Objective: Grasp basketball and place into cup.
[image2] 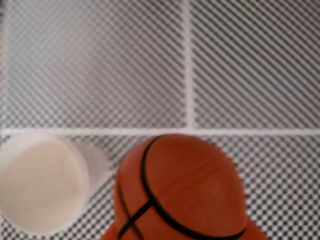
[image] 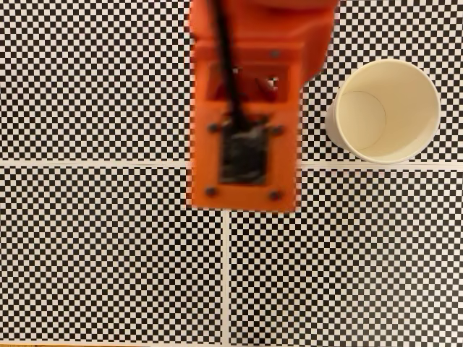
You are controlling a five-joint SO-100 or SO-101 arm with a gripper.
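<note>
Basketball (image2: pixel 182 190) fills the lower middle of the wrist view, sitting right at the gripper with orange finger tips (image2: pixel 112 232) just showing at either side of its base. From this I judge it held and lifted clear of the checkered mat (image2: pixel 100 60), though the jaws themselves are mostly out of frame. In the fixed view the ball cannot be seen at all: the orange arm (image: pixel 246 108) hangs over the mat and hides whatever is under it.

Outward from the hand, the paper cup (image2: pixel 42 182) stands just beside the ball in the wrist view, to its left; in the fixed view the cup (image: pixel 383 108) lies to the right of the arm, apart from it, upright and empty.

The step in hand looks like the carry to the cup. To do it well, bring the ball sideways until it is centred over the mouth, keeping it above the rim so the light cup is not knocked, then lower a little before releasing.
</note>
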